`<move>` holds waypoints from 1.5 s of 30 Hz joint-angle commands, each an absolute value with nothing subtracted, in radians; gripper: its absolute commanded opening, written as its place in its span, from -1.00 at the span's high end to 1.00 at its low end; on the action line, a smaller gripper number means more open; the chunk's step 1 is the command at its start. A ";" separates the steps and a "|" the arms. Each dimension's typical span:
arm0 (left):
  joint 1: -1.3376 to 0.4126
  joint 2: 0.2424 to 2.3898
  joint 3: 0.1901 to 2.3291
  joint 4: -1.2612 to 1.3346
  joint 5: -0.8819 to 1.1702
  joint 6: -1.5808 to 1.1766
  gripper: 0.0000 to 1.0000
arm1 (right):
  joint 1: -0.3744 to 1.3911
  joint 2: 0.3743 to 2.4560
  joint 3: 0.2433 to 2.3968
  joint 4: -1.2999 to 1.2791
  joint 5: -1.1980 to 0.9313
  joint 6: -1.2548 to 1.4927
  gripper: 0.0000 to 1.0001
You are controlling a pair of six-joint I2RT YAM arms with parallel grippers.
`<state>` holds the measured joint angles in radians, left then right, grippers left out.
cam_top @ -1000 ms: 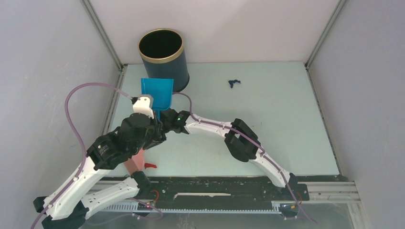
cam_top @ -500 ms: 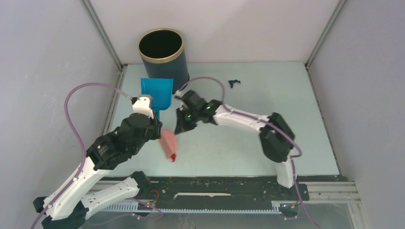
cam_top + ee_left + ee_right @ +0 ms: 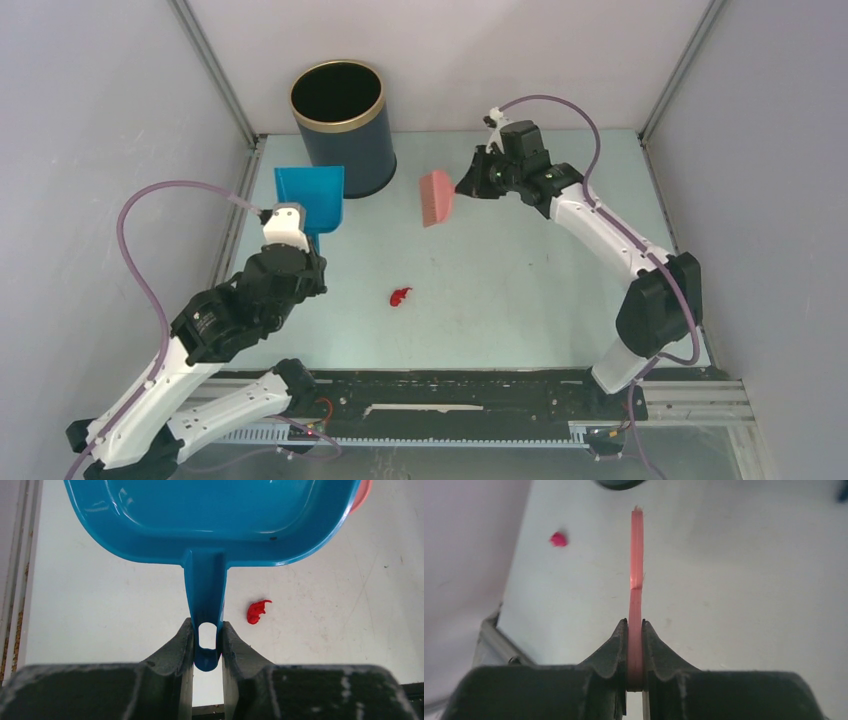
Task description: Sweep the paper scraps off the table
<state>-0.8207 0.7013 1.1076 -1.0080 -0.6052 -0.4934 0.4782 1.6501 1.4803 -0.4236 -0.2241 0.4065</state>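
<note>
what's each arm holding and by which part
The left end effector holds the blue dustpan by the tip of its handle; the right end effector holds the pink brush by its handle end.

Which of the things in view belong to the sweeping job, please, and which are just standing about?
Job:
red scrap
brush, clamped in the right gripper
dustpan, its handle clamped in the left gripper
table

Idle:
bin, upright at the back left, probably for dumping later
</note>
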 commanded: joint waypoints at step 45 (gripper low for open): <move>-0.820 0.633 0.988 -1.279 -0.420 -0.692 1.00 | 0.693 2.118 1.654 -0.260 -0.189 0.757 1.00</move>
<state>-0.8207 0.6491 1.0096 -1.2217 -0.5003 -0.6472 0.7525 2.3222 1.8500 -0.2356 -0.2832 0.8780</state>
